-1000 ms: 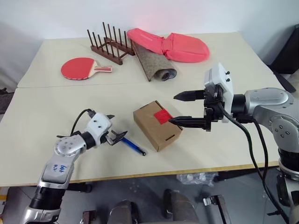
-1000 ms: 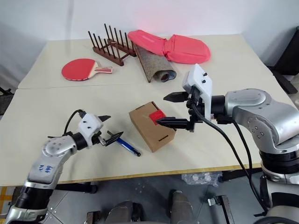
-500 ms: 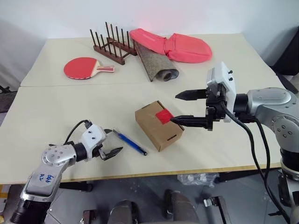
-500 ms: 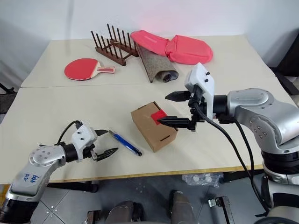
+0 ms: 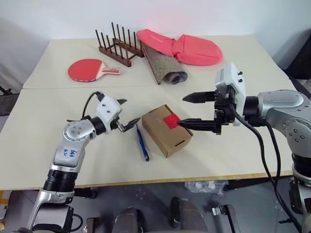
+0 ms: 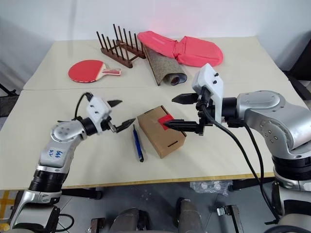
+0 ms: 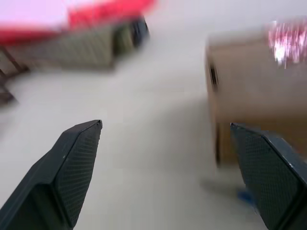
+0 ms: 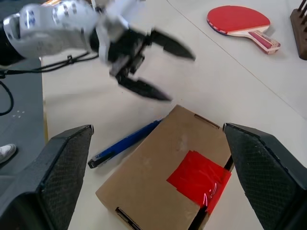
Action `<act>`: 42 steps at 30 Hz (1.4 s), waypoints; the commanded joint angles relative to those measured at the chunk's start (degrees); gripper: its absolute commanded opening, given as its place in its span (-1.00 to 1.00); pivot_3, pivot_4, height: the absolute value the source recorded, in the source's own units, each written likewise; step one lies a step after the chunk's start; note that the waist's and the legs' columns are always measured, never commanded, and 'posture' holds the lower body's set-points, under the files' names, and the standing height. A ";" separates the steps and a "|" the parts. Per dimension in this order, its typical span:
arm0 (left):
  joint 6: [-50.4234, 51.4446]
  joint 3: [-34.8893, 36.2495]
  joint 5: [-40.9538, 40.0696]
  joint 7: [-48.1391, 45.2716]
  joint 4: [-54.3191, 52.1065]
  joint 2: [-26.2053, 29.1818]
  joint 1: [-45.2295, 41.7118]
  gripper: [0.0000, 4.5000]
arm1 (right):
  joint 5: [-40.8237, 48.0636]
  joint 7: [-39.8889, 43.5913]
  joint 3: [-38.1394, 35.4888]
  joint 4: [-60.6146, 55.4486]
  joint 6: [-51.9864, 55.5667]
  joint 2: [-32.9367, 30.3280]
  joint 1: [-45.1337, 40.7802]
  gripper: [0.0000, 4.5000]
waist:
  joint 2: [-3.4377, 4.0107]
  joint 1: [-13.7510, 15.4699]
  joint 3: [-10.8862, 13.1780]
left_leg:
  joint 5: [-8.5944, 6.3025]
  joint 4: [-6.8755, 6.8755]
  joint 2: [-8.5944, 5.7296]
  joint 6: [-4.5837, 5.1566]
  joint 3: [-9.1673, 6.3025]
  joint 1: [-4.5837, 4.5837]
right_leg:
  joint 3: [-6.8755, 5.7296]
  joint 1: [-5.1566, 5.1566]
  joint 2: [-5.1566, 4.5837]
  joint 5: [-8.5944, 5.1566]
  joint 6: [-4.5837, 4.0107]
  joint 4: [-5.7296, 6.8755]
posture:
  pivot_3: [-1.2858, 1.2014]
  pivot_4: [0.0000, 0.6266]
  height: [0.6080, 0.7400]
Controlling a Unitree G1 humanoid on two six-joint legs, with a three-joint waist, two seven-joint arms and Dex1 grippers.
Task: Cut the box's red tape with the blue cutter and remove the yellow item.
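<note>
A: Which step is this? The slim dark-blue pen-like cutter (image 5: 142, 142) lies flat on the pale desk (image 5: 58, 126), just beside the left face of the small brown cardboard box (image 5: 166, 130), with nothing holding it.

B: So I'd judge it's the pick-up, not yet made. The left gripper (image 5: 125, 115) hangs above the desk near the cutter's far end, jaws wide apart and empty.

A: And the right gripper (image 5: 190, 111)?

B: Also spread wide and empty, one finger over the bright red tape patch (image 5: 171, 121) on the box's top edge, the other beyond it. Whether it touches, I can't tell.

A: Next move?

B: Probably the left jaws come down along the cutter and close on it; it lies close to the box wall.

A: Changes from a second ago?

B: The cutter has swung from slanting away to lying alongside the box, and the left gripper has risen and come nearer the box. The right gripper hasn't moved.
</note>
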 commanded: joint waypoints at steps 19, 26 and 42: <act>-10.50 -5.49 5.53 -11.72 6.49 9.77 2.41 0.99 | -0.01 0.06 -0.91 -0.60 -0.60 -0.44 -1.26 1.00 | 0.00 0.16 0.01 | -0.03 0.16 0.03 0.00 0.06 -0.07 | 0.00 0.02 0.01 -0.01 -0.03 0.01 | 0.03 -0.52 1.00; -22.51 -11.03 8.27 -18.02 17.07 7.68 -3.30 0.99 | 0.51 -0.49 -1.64 -1.64 0.10 -0.90 -0.70 1.00 | 0.00 0.11 0.01 | -0.04 0.16 0.04 -0.02 0.20 -0.10 | -0.08 0.00 0.02 -0.01 -0.03 0.00 | 0.03 -0.52 1.00; -41.09 -15.02 13.77 -20.58 38.76 3.08 -16.62 0.99 | 1.90 -2.42 -3.59 -4.08 1.31 -1.77 1.19 1.00 | 0.00 0.38 0.01 | -0.11 0.56 0.05 0.14 0.03 -0.12 | -0.08 0.10 -0.05 0.00 -0.04 0.16 | 0.03 -0.52 1.00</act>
